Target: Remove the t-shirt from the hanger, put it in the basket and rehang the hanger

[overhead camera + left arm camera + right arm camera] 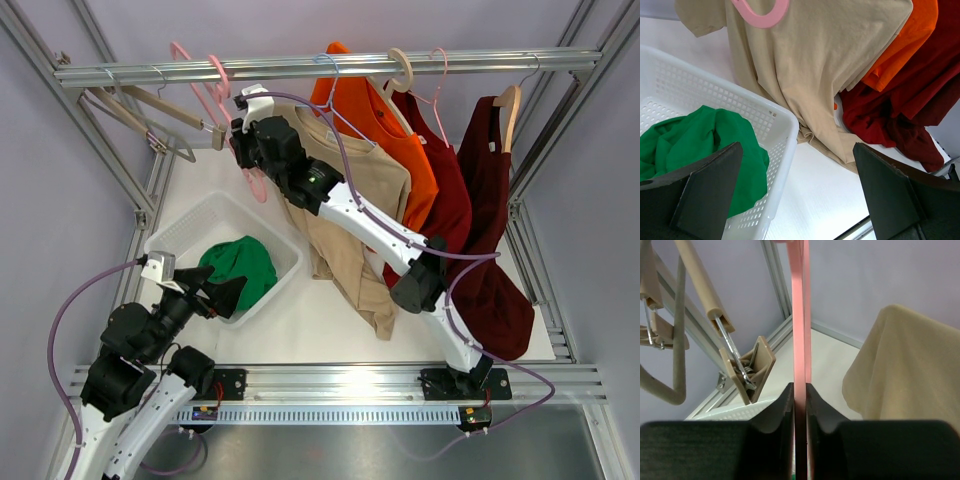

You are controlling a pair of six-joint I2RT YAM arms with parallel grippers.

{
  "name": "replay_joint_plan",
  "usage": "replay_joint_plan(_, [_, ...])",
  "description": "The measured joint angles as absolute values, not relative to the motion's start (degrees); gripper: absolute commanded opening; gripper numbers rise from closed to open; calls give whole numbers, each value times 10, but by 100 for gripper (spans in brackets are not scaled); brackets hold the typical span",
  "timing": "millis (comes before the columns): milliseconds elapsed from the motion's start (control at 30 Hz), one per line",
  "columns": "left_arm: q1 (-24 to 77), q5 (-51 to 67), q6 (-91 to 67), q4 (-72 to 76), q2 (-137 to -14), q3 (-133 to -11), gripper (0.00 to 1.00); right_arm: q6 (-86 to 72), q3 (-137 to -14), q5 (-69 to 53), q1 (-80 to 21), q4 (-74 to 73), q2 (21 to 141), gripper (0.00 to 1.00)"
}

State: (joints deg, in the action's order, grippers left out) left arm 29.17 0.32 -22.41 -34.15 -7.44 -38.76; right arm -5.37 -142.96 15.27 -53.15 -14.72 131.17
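Hanger (799,330), pink, in right tool (800,391)

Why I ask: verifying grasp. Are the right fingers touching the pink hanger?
Touching. The right wrist view shows the right fingers pressed against the pink hanger, no gap.

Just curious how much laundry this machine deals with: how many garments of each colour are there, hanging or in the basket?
Beige t-shirt: 1
Orange shirt: 1
Dark red shirts: 2
Green garment, in the basket: 1
Total: 5
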Motion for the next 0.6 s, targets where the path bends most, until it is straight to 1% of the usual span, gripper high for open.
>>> replay_joint_plan(67, [292, 3, -224, -341, -74, -388, 99, -63, -1430, 142, -531, -160, 1308, 40])
replay_joint_plan(200, [292, 3, -224, -342, -71, -387, 99, -74, -1403, 124, -532, -175, 1293, 47])
replay_joint_plan(233, [292, 3, -224, -341, -69, -387, 99, -76, -1390, 121, -532, -178, 1286, 51])
replay_joint_plan(300, [292, 3, -224, -341, -67, -387, 99, -81, -1362, 111, -532, -185, 1267, 55])
replay_joint_plan(333, [292, 3, -224, -341, -67, -387, 99, -83, -1346, 107, -532, -188, 1254, 61])
replay_joint_plan(367, [292, 3, -224, -342, -67, -387, 99, -84, -1329, 102, -532, -190, 1241, 64])
replay_joint_plan(433, [292, 3, -224, -341, -67, -387, 99, -87, -1299, 93, -532, -194, 1211, 67])
replay_joint_plan(600, [292, 3, -224, -342, -66, -387, 99, -108, -1204, 29, -522, -187, 1107, 67])
